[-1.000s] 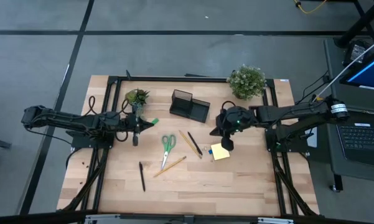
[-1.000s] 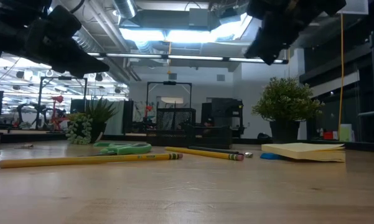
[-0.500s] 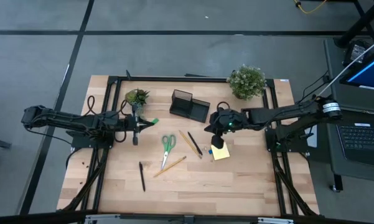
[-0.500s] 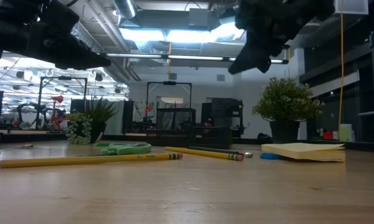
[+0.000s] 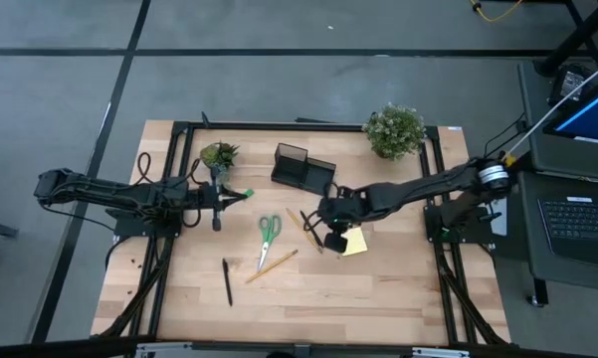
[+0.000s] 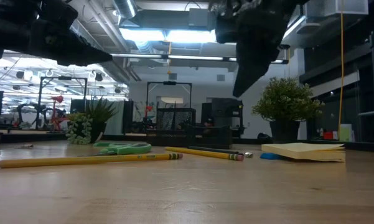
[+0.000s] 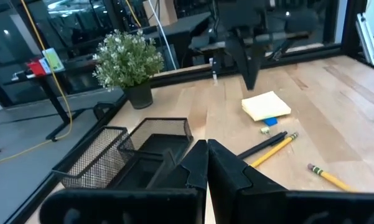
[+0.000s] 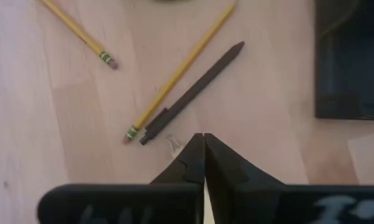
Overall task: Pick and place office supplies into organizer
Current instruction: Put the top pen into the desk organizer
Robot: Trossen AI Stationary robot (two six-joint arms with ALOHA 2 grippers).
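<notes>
Black pen [image 8: 193, 93] and pencil [image 8: 180, 71] below closed right end effector [image 8: 203, 140]

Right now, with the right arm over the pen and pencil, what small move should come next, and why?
Probably open the jaws of the right gripper and ease down onto the black pen. They are shut above it, holding nothing, and the pen lies beside a pencil, short of the organizer.

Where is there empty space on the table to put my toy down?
The wood along the near edge, past the lone black pen, is bare. The middle is crowded: scissors, pencils, yellow sticky-note pad and the right gripper above them.
</notes>
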